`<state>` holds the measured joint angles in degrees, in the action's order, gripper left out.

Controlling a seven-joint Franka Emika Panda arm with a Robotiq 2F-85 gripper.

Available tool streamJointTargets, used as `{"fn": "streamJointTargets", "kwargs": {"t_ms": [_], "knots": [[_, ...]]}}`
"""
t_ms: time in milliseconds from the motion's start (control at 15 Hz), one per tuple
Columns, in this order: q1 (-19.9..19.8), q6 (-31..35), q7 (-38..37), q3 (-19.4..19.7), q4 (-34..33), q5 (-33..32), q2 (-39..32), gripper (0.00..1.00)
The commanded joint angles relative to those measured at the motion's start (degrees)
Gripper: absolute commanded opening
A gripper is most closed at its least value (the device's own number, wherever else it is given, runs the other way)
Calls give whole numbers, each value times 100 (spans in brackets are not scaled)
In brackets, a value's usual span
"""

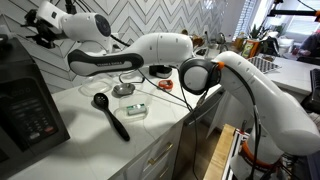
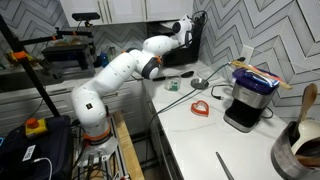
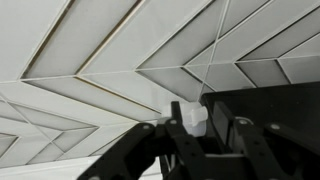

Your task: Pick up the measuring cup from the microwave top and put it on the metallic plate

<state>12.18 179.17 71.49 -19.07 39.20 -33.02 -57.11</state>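
Note:
In the wrist view a small white measuring cup [image 3: 192,117] stands on the edge of the black microwave [image 3: 270,115], against the herringbone tile wall. My gripper [image 3: 205,132] is open, and the cup sits between its black fingers, close to the left one. In an exterior view my gripper [image 1: 40,30] hovers over the top of the microwave [image 1: 30,110]. The small metallic plate [image 1: 123,90] lies on the white counter by the arm, and it also shows in an exterior view [image 2: 199,82].
A black scoop [image 1: 110,115] and a small clear container with green [image 1: 137,110] lie on the counter near the plate. A red heart-shaped ring [image 2: 201,107] and a coffee maker [image 2: 250,100] stand further along. The tile wall is right behind the microwave.

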Motion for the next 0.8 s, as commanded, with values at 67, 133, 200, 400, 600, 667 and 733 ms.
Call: {"fn": "streamJointTargets", "kwargs": {"t_ms": [67, 133, 200, 400, 600, 667, 733], "knots": [[89, -78, 268, 20, -451, 0, -291, 4], [90, -92, 270, 26, -479, 11, -315, 0], [93, -105, 274, 37, -506, 12, -341, 0], [95, -115, 319, 34, -535, 7, -380, 0], [168, -36, 270, 172, -684, -31, -341, 0], [194, 19, 205, 243, -756, -40, -298, 0], [191, -15, 179, 244, -700, -51, -140, 0]]}}
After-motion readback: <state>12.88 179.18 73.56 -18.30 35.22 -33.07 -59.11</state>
